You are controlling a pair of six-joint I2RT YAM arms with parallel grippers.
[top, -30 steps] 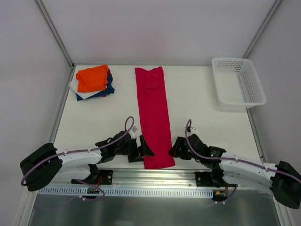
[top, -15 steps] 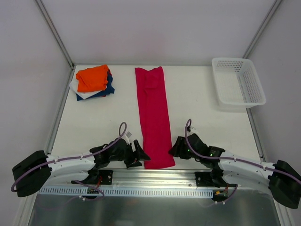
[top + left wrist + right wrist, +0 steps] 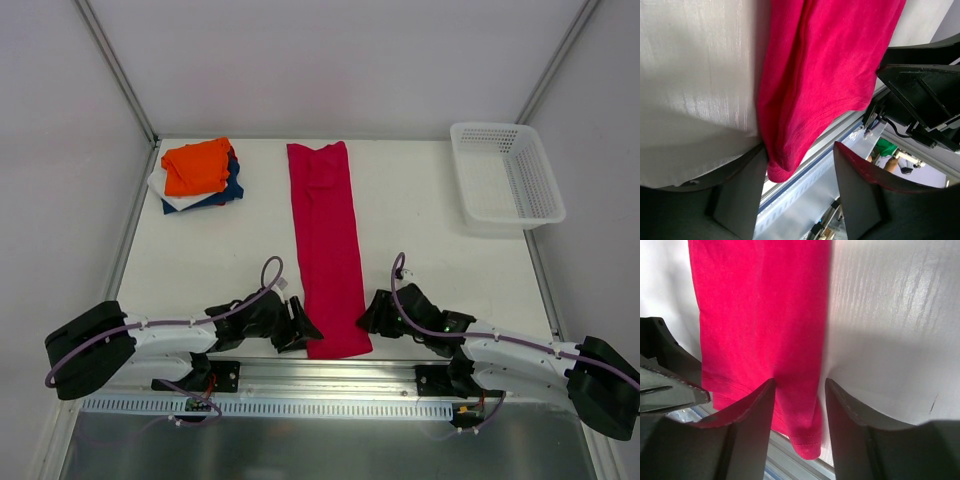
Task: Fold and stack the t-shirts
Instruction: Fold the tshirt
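- White tabletop [image 3: 420, 230] carries the crimson t-shirt [image 3: 328, 250], a long strip running straight away from both grippers, near hem between them
- Left gripper [image 3: 300, 328] spread at the hem's left corner; right gripper [image 3: 372, 315] spread at its right corner
- Folded tees [image 3: 197, 172] well ahead-left of them, basket [image 3: 505, 175] well ahead-right
- Left gripper has edged slightly nearer the hem; right gripper unmoved

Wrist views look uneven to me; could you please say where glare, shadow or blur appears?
Left wrist: streaky glare on the white table, shadow beside the crimson t-shirt, left gripper near and soft-focused. Right wrist: similar glare on the table, right gripper dark, blurred.
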